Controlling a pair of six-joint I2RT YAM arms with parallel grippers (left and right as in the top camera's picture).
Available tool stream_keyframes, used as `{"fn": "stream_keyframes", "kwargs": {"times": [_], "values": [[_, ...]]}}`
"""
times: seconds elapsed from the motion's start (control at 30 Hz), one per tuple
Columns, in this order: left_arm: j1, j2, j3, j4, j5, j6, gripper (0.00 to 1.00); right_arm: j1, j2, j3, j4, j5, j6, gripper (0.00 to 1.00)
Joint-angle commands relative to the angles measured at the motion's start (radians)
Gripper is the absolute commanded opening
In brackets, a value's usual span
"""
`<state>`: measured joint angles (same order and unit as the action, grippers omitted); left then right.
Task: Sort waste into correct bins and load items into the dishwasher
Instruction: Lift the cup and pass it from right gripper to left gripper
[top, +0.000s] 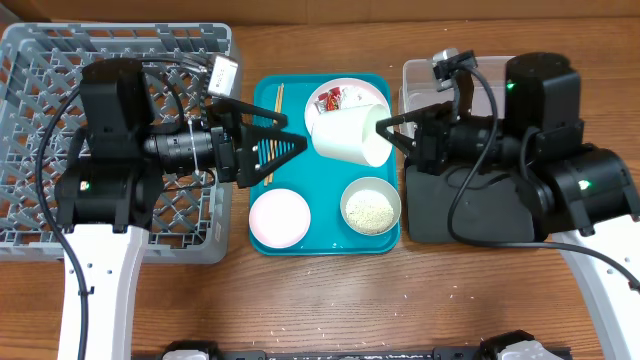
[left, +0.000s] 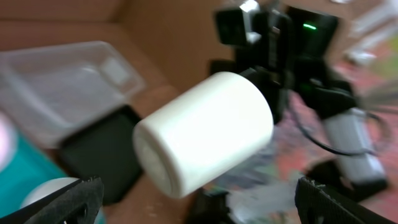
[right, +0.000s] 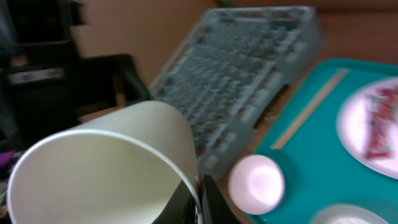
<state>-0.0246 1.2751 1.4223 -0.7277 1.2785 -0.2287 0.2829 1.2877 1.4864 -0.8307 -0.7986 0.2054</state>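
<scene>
My right gripper (top: 385, 128) is shut on the rim of the white cup (top: 350, 135), holding it on its side above the teal tray (top: 262, 92). Its fingers pinch the cup wall in the right wrist view (right: 202, 199). My left gripper (top: 275, 145) is open and empty, facing the cup (left: 205, 130) from the left. On the tray are the plate (top: 345, 90) with the red wrapper (top: 330, 99), the pinkish dish (top: 278, 218), the bowl (top: 371, 206) of rice and the chopsticks (top: 277, 100). The tissue is on the plate beside the red wrapper.
The grey dish rack (top: 30, 60) stands at the left, under the left arm. The clear tub (top: 420, 80) is at the back right and the black tray (top: 440, 215) in front of it, both partly under the right arm.
</scene>
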Motion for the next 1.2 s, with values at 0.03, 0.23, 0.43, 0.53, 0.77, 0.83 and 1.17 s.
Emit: {"fn": "stream_keyframes", "kwargs": {"times": [0.03, 0.23, 0.43, 0.53, 0.77, 0.83, 1.17], "values": [[-0.029, 0.026, 0.014, 0.002, 0.303, 0.008, 1.00, -0.003, 0.007, 0.014, 0.122, -0.419, -0.045, 0.04], [-0.129, 0.026, 0.014, 0.004, 0.302, 0.008, 0.98, 0.043, 0.052, 0.013, 0.171, -0.418, -0.011, 0.04], [-0.133, 0.025, 0.015, 0.009, 0.302, 0.008, 0.81, 0.069, 0.066, 0.013, 0.172, -0.407, -0.012, 0.04], [-0.132, 0.025, 0.015, 0.028, 0.303, 0.008, 0.78, 0.067, 0.066, 0.013, 0.172, -0.398, -0.012, 0.04], [-0.131, 0.026, 0.015, 0.029, 0.302, 0.008, 0.92, 0.001, 0.064, 0.013, 0.172, -0.435, 0.008, 0.04], [-0.131, 0.026, 0.015, 0.030, 0.300, 0.009, 0.90, 0.002, 0.064, 0.013, 0.170, -0.435, 0.008, 0.04], [-0.131, 0.026, 0.015, 0.081, 0.264, -0.005, 0.94, 0.004, 0.064, 0.013, 0.143, -0.438, 0.007, 0.04]]}}
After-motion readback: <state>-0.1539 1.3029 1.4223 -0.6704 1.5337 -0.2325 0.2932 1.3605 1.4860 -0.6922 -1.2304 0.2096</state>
